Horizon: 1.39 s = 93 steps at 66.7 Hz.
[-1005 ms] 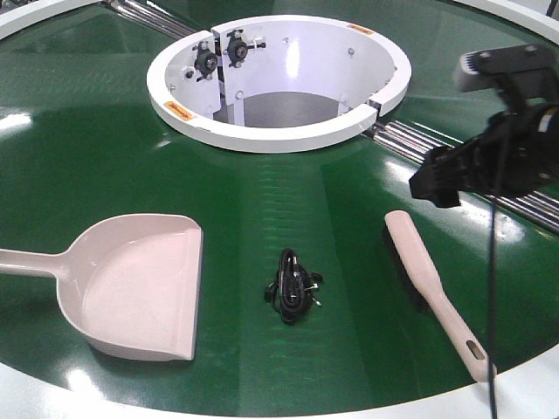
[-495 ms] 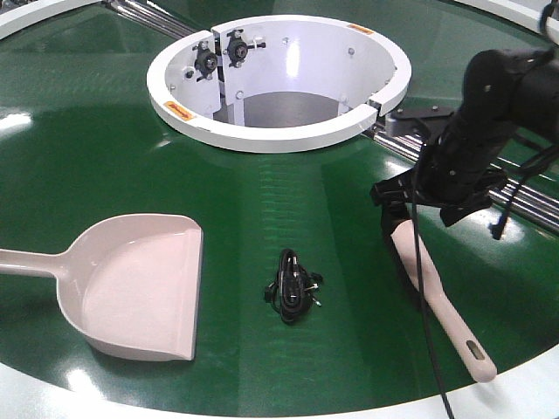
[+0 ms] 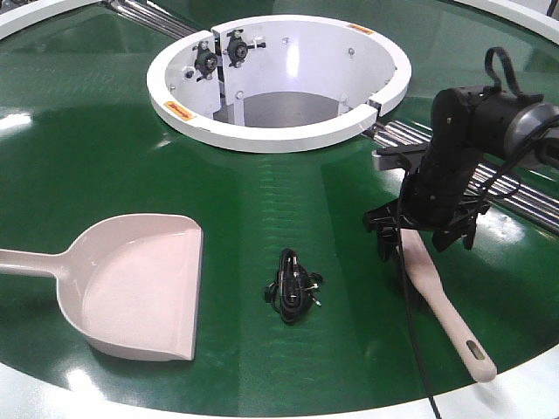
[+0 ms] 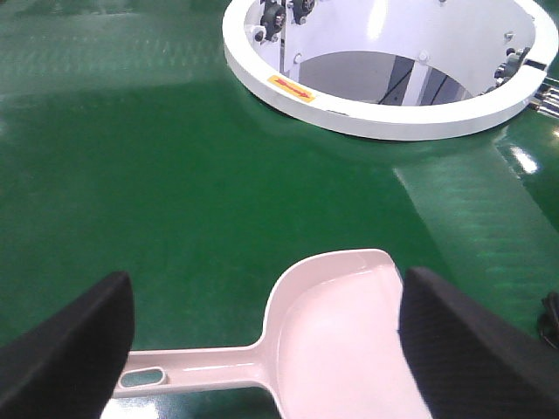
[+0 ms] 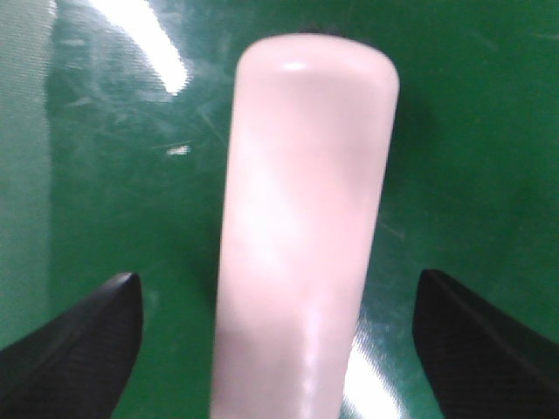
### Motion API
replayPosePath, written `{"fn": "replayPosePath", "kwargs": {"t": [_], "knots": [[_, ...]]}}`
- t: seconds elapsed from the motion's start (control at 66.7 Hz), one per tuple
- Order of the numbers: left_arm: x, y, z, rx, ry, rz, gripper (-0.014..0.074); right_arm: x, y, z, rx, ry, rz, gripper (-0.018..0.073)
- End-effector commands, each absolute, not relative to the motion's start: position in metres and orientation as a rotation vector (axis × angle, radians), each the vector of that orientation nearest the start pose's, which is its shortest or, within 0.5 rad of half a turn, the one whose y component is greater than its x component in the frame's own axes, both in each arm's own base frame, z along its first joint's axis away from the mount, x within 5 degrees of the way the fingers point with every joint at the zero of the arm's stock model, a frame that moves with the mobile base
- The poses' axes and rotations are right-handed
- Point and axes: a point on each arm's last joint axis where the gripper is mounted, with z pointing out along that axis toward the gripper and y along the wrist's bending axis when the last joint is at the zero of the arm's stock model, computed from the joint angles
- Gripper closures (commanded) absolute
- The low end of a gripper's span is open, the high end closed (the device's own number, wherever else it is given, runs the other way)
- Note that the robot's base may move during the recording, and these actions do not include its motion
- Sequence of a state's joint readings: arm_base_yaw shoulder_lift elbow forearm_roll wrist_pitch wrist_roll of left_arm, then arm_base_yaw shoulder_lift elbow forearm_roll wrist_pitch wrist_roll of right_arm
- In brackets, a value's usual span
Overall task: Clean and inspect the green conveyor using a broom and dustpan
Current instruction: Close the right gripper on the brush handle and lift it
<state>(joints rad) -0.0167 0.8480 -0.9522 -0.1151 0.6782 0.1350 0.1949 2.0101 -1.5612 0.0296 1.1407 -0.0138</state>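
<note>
The green conveyor (image 3: 105, 157) fills the front view. On it at the right lies the beige-pink broom (image 3: 441, 310), handle toward the near rim. My right gripper (image 3: 421, 240) hangs over the broom's far end, open, one finger on each side. In the right wrist view the broom (image 5: 301, 218) runs up the middle between the black fingertips (image 5: 87, 340), with green belt showing in both gaps. The dustpan (image 3: 140, 288) lies at the left, mouth facing right. My left gripper (image 4: 265, 288) is open above the dustpan (image 4: 341, 332), its handle pointing left; this gripper is out of the front view.
A small bundle of black cable (image 3: 293, 286) lies on the belt between dustpan and broom. The white central ring (image 3: 279, 131) stands behind, steel rollers (image 3: 515, 196) run from it at the right. The white outer rim (image 3: 524, 393) borders the near edge.
My right arm came down and leftward from the upper right, turned its wrist, and now straddles the broom's far end. Broom, dustpan and cable have not moved.
</note>
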Motion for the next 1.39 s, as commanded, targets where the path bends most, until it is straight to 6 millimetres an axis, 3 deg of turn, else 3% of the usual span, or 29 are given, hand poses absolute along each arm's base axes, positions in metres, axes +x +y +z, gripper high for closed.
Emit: {"fn": "replayPosePath", "kwargs": {"t": [0.0,0.12,0.225,0.33,0.45,0.72,0.96,1.215,1.38], "knots": [[0.164,-0.01,0.404,0.097,1.948,-0.067,0.002,0.398,0.08,0.227,-0.303,2.966,0.037,-0.0027],[0.164,-0.01,0.404,0.098,1.956,-0.068,0.002,0.4,0.079,0.226,-0.308,2.954,0.023,0.0025],[0.164,-0.01,0.403,0.099,1.963,-0.068,0.002,0.402,0.079,0.226,-0.306,2.937,0.026,0.013],[0.164,-0.01,0.403,0.099,1.968,-0.069,0.002,0.403,0.079,0.226,-0.303,2.922,0.027,0.0302],[0.164,-0.01,0.403,0.099,1.968,-0.069,0.002,0.404,0.08,0.226,-0.299,2.914,0.029,0.0577],[0.163,-0.01,0.403,0.099,1.967,-0.069,0.002,0.397,0.079,0.236,-0.301,2.975,0.03,0.0567],[0.163,-0.01,0.403,0.099,1.967,-0.069,0.002,0.38,0.075,0.279,-0.366,2.974,0.028,0.0567],[0.163,-0.01,0.402,0.101,1.977,-0.07,0.002,0.357,0.073,0.325,-0.349,2.854,0.065,0.0566],[0.162,-0.01,0.401,0.103,1.989,-0.071,0.002,0.338,0.069,0.33,-0.349,2.855,0.065,0.0564]]}}
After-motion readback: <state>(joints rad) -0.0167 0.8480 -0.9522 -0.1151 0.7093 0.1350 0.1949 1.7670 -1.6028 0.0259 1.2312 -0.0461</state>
